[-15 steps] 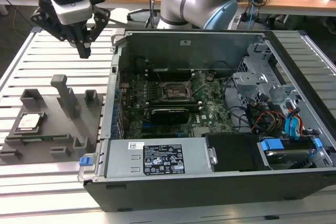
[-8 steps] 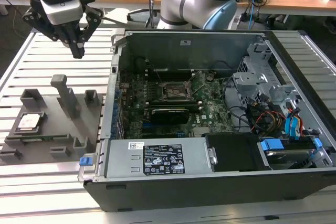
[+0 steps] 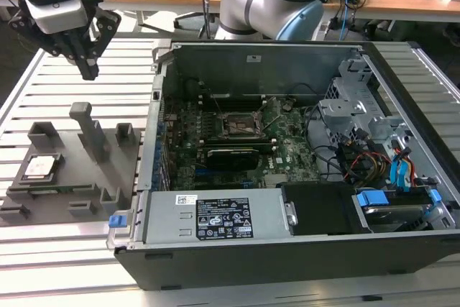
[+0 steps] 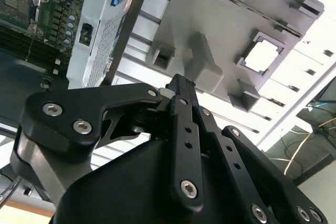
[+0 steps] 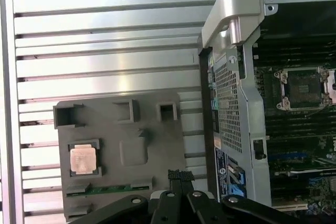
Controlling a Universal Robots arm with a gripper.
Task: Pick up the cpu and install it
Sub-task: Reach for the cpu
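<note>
The cpu [image 3: 39, 168] is a small silver square lying flat in a recess of the grey fixture plate [image 3: 72, 177], at the exterior view's left. It appears in both wrist views too [image 5: 83, 159] [image 4: 261, 56]. My gripper [image 3: 88, 68] hangs high above the fixture's far side, well clear of the cpu, with its black fingers [image 4: 182, 90] pressed together and nothing between them. The open motherboard socket [image 3: 241, 126] lies inside the computer case, with its frame also seen in the first wrist view [image 5: 302, 88].
The open computer case [image 3: 287, 249] takes up the middle and the exterior view's right, with a raised metal side wall [image 5: 231, 77] between fixture and motherboard. A tall grey post [image 3: 90, 131] stands on the fixture. Drive cages and cables [image 3: 374, 156] crowd the case's right side.
</note>
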